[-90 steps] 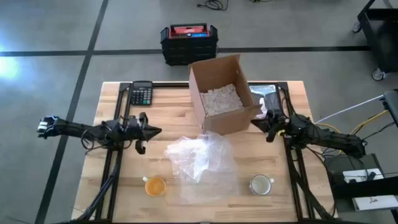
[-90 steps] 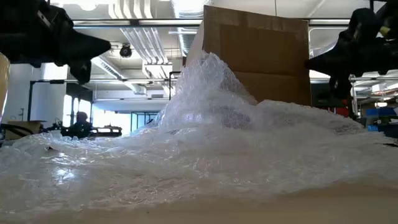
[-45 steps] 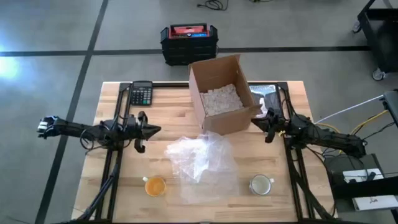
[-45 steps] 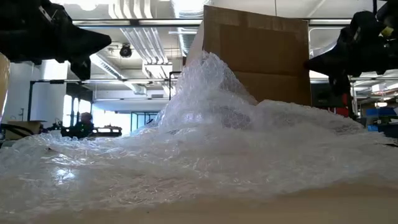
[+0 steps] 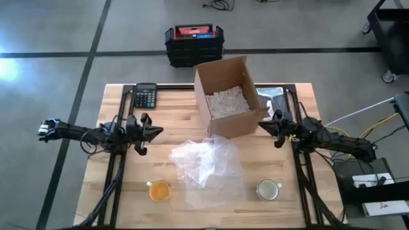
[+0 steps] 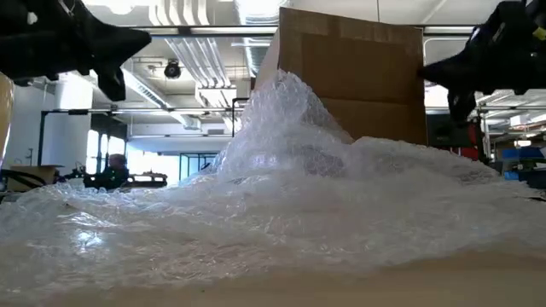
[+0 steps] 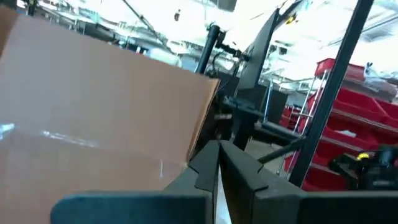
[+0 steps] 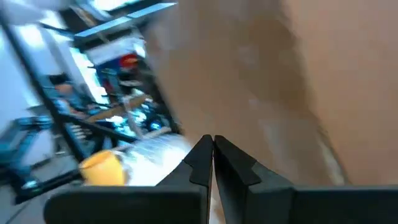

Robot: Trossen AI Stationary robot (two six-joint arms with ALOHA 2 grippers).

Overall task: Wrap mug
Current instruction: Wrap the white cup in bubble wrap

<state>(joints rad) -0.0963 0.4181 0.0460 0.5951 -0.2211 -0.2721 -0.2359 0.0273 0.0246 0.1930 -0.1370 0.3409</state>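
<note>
my surface is pale wood, planked, with a soft satin sheen. the bubble wrap on it is clear crinkled plastic, glossy where light catches its bumps. the cardboard box is matt brown paper board. my left end effector and right end effector have dark matt fingers, smooth like plastic.

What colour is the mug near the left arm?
Orange-yellow; the mug shows best in the high view, left of the bubble wrap.
</note>
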